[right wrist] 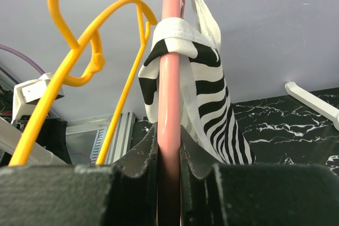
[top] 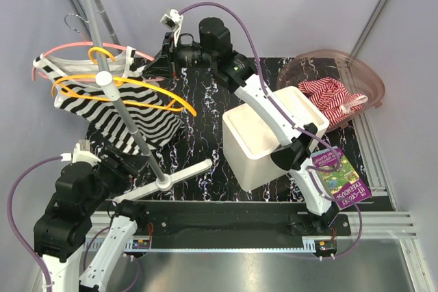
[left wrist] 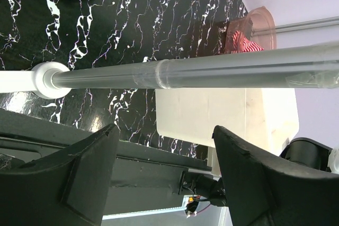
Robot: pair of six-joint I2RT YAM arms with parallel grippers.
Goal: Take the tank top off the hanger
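Black fingers (right wrist: 137, 173) of the right gripper (right wrist: 169, 154) pinch the pink plastic hanger (right wrist: 170, 56), whose arm carries a strap of the black-and-white striped tank top (right wrist: 212, 99) hanging from it. The left gripper (left wrist: 165, 130) stands spread near the grey metal pole (left wrist: 212, 72). The cloth looks light and limp, so the strap is probably the best hold.

Pole (left wrist: 212, 72) across left jaws — bin (left wrist: 228, 117) behind

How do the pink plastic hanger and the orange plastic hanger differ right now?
The pink plastic hanger has a strap of the black-and-white striped tank top looped over it; the orange plastic hanger looks bare. The right gripper is shut on the pink hanger; nothing grips the orange hanger. Both are thin, curved hangers.
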